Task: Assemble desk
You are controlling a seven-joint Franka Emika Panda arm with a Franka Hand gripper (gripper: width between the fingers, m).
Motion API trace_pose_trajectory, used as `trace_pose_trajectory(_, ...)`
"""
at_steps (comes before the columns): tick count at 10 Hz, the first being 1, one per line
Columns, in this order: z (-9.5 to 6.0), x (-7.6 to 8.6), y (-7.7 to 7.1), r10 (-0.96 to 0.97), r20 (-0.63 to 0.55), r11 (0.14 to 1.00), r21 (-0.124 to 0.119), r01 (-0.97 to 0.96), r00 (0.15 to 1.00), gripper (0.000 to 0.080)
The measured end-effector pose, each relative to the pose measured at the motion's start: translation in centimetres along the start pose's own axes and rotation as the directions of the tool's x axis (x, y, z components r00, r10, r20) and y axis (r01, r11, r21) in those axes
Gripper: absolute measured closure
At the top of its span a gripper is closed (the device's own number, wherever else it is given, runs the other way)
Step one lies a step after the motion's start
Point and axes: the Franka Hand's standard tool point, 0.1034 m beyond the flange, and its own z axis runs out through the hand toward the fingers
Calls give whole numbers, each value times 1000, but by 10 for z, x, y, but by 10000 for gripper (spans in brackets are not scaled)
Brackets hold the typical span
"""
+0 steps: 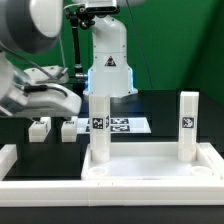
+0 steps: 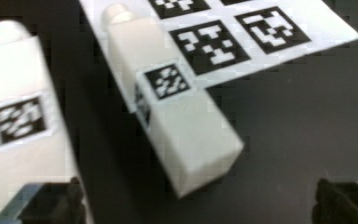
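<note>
The white desk top [image 1: 150,170] lies at the front with its raised rim up. Two white legs stand upright in it, one at the exterior view's left [image 1: 100,125] and one at its right [image 1: 188,125]. Two loose tagged legs [image 1: 40,128] [image 1: 68,128] lie on the black table behind it. My gripper [image 1: 50,110] hangs just above them. In the wrist view one leg [image 2: 179,115] lies between my open gripper [image 2: 194,205] and the other leg [image 2: 16,110] lies beside it. The fingertips [image 2: 43,205] stand wide apart and hold nothing.
The marker board [image 1: 128,125] lies flat behind the desk top and shows in the wrist view [image 2: 220,30] past the loose legs. A white robot base [image 1: 108,60] stands at the back before a green curtain. A white border rail [image 1: 8,160] runs along the exterior view's left.
</note>
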Motion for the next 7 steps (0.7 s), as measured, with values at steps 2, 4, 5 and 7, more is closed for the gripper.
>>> trace_pose_trajectory(2, 11, 2, -1, 1, 8, 1000, -8, -1, 1000, 151)
trace_pose_trajectory(4, 22, 4, -3, 0, 11, 1000, -17, 0, 1000, 151)
trace_pose_trajectory(5, 26, 6, -2, 1, 12, 1000, -20, -1, 1000, 151)
trace_pose_trajectory(7, 32, 8, -3, 0, 13, 1000, -24, 1, 1000, 151)
